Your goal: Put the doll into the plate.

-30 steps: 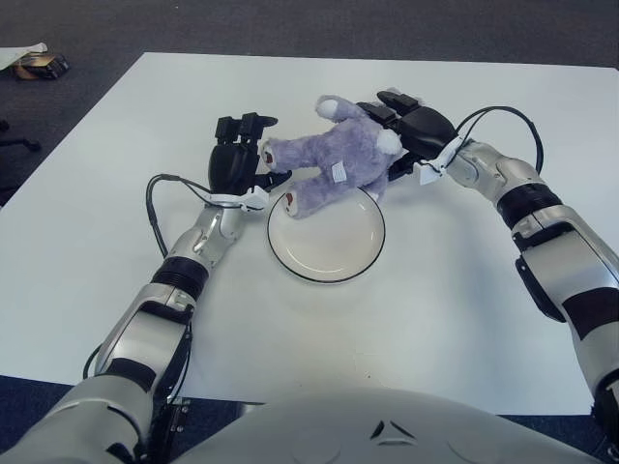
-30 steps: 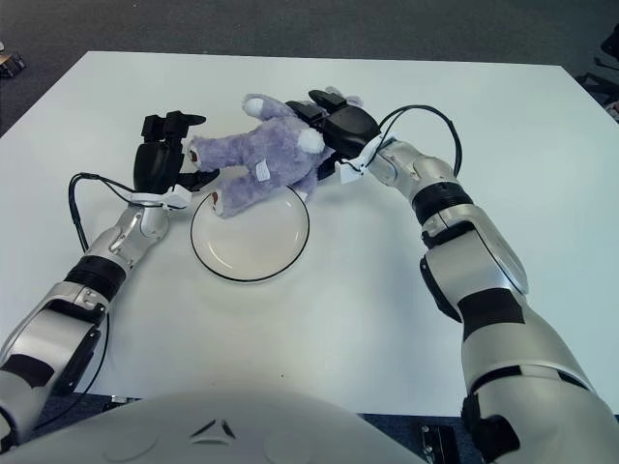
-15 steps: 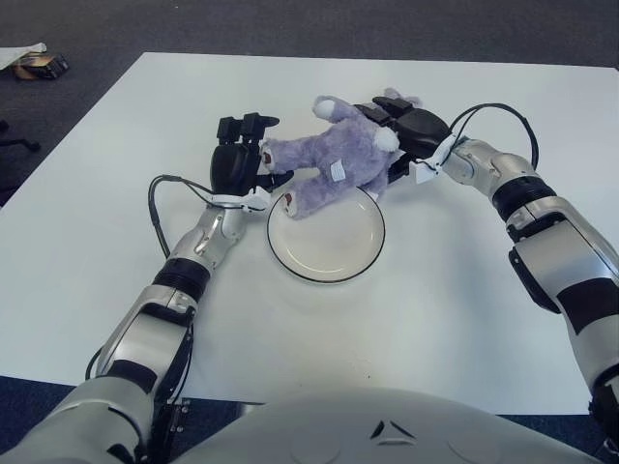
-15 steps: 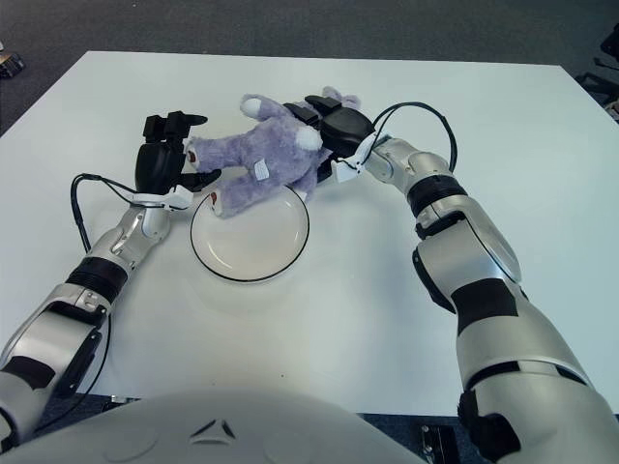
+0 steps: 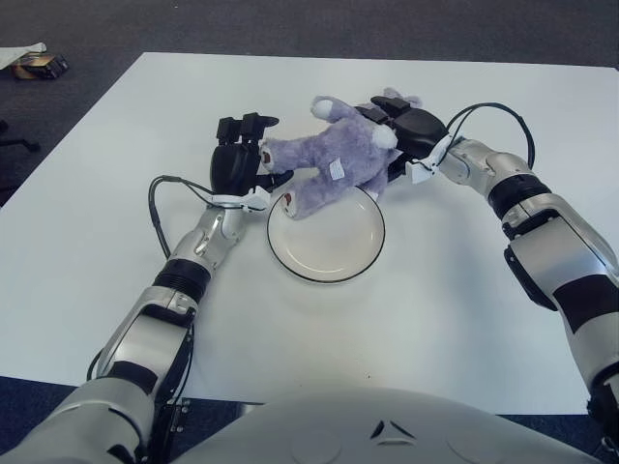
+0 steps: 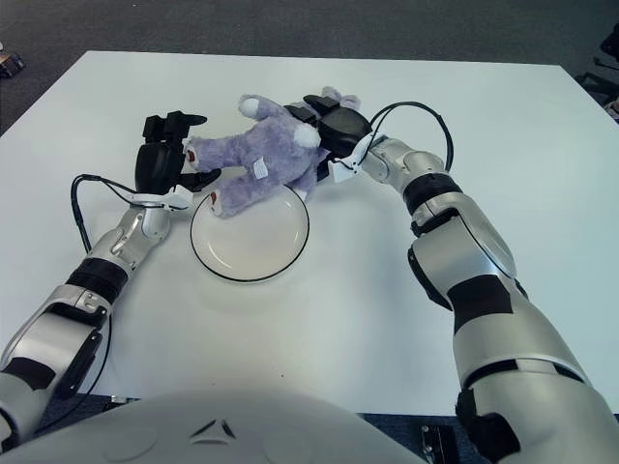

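Nearest to me on the white tabletop (image 5: 406, 319) sits the round white plate w/ a thin dark rim (image 5: 326, 234), bare inside except where the toy overlaps its far edge.

Just past that, the soft purple plush doll w/ white paws and a small white tag (image 5: 338, 164) stretches across btwn both my hands. One foot w/ a reddish sole pad hangs over the plate's far-left rim; torso and head lie beyond the rim, toward the far right. Can't tell if the foot actually touches the plate or hovers above it.

My left hand (image 5: 237, 164) is on the left, just beside the plate's far-left edge, black fingers part open beside the doll's other leg. My right hand (image 5: 411, 130) is on the far side, to the right, fingers still open at the doll's head/shoulder end, so neither hand is gripping the doll yet.

Progress, as I judge it: doll is still lying at the plate's far edge, but not in the plate yet. Left to do: grasp it w/ my right hand, bring it toward me so the body is over the plate's middle, set it down, let go w/ that hand.
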